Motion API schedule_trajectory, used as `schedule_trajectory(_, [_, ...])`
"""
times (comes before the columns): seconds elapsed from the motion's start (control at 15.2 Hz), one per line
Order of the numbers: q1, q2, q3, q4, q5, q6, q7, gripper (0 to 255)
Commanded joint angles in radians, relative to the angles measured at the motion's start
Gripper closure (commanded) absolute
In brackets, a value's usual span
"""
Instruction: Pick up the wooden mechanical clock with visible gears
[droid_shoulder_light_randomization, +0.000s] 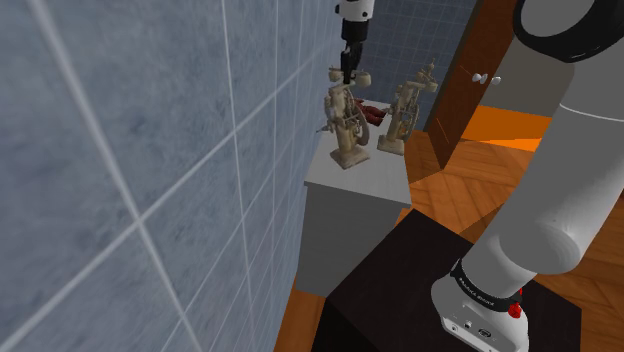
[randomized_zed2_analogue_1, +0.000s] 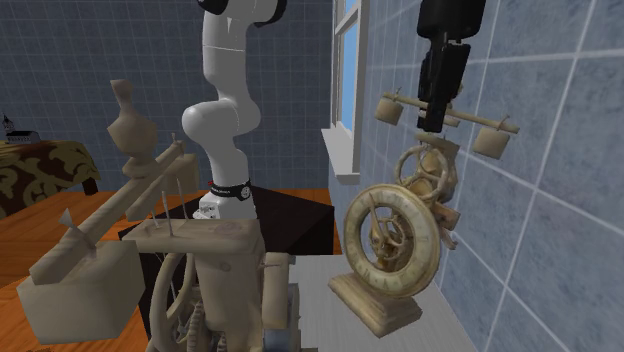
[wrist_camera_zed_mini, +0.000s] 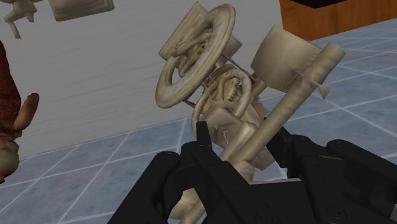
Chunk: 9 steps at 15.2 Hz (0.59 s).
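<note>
The gripper is closed narrow on the top of the clock. In the wrist view its black fingers press on either side of the pale upper body, and the clock's bar runs up between them. In the second exterior view the gripper comes straight down onto that bar, which has a block weight hanging at each end.

The clock is pale wood, with an open ring dial, gears showing through it, and a flat base that appears to rest on the white table. It stands on the side of the table nearest the blue tiled wall.

To its right in the shoulder view, near but apart, stands a second wooden mechanism. A small red thing lies between the two. In the second exterior view that mechanism is the nearer one, at the left.

The table stands just beyond the black stand, on an orange wooden floor. In the second exterior view a window is set in the wall, to the right of the arm.
</note>
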Motion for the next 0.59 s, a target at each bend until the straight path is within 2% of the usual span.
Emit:
schedule_trajectory(0.0, [-0.001, 0.020, -0.001, 0.018, 0.004, -0.132, -0.004, 255])
schedule_trajectory(0.4, [-0.003, 0.033, -0.002, 0.117, 0.006, -0.217, -0.014, 255])
schedule_trajectory(0.53, [-0.003, 0.033, -0.002, 0.119, 0.007, -0.220, -0.014, 255])
